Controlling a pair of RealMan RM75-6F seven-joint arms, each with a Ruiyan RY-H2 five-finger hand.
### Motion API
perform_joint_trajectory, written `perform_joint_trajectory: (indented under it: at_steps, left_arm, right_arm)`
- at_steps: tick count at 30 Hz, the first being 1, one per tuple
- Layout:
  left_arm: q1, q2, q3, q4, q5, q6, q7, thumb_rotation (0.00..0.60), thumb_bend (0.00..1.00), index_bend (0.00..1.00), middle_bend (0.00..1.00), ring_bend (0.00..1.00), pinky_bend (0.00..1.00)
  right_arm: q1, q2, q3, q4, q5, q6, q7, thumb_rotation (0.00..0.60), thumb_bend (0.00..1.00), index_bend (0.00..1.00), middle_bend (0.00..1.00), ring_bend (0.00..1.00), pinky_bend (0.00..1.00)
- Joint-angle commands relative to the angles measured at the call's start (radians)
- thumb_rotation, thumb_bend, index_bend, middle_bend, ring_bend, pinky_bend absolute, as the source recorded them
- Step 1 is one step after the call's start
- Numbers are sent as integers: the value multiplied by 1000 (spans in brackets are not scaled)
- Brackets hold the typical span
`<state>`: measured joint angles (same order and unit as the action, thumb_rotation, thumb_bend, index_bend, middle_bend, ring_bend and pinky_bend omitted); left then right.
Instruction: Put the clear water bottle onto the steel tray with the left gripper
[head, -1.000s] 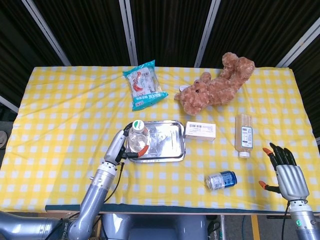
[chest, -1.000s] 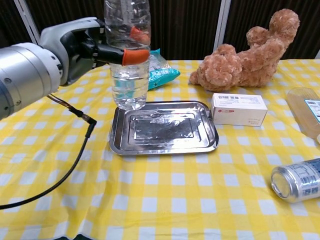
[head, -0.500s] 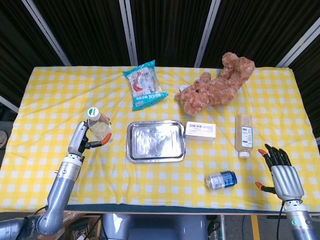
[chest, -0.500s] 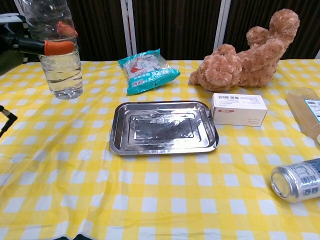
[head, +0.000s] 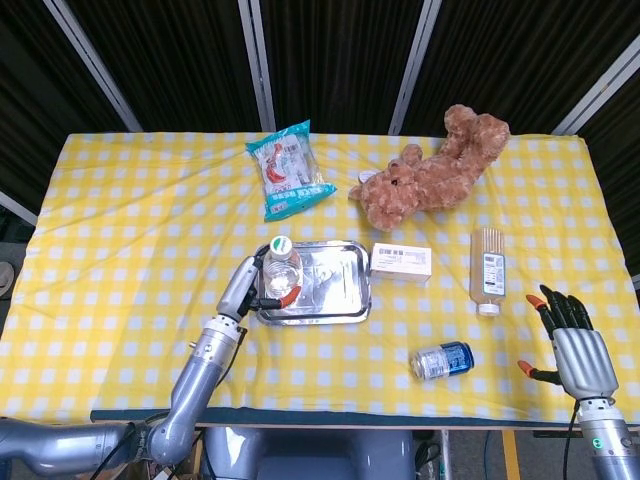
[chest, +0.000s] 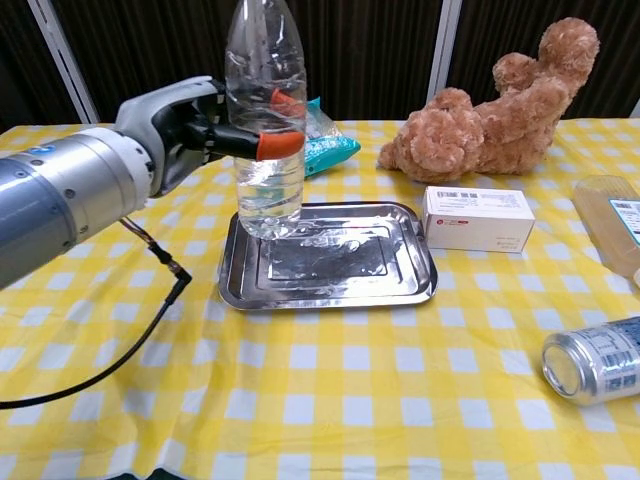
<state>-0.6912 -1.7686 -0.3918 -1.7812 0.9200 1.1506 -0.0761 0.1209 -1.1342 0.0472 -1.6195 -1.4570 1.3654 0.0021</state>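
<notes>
On the checked tabletop (chest: 330, 400) lies the steel tray (chest: 328, 289). The left hand (chest: 185, 125) grips the clear water bottle (chest: 265, 130) upright over the tray's left end — contact unclear. The right hand (head: 572, 340) is idle, fingers spread.

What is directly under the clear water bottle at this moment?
The steel tray: the clear water bottle, gripped by the left hand, stands upright over its left end. Whether the base touches the tray cannot be told.
</notes>
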Motion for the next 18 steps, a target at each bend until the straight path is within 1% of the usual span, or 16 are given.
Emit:
perform_joint_trajectory:
  at_steps: [1,5,7,10,14,18]
  left_arm:
    - [-51,-80,-17,31,-13,42,75,600,497,591,532,119,137]
    - [-67,-130,-26,105,1,55,75,600,508,602,540,119,137]
    - [-76,-153,-31,161,12,50,62,600,511,606,542,119,137]
    - [-94,-183,-40,258,28,33,45,600,513,608,544,119,137]
    - [-116,-208,-54,348,49,-4,7,600,514,612,546,119,137]
    - [-132,-226,-64,409,55,-39,-26,600,514,612,546,119,137]
  right_arm:
    - [1,1,-2,0,-4,-1,6,600,49,145,0,8,0]
    - [-1,3,-7,-4,-12,2,10,600,49,144,0,8,0]
    - [-2,5,-8,-7,-14,2,20,600,49,144,0,8,0]
    - [-4,6,-6,-6,-8,3,26,600,49,145,0,8,0]
    - [-3,8,-3,-3,0,-2,38,600,50,145,0,8,0]
    - [-1,7,-1,4,8,-8,45,600,49,144,0,8,0]
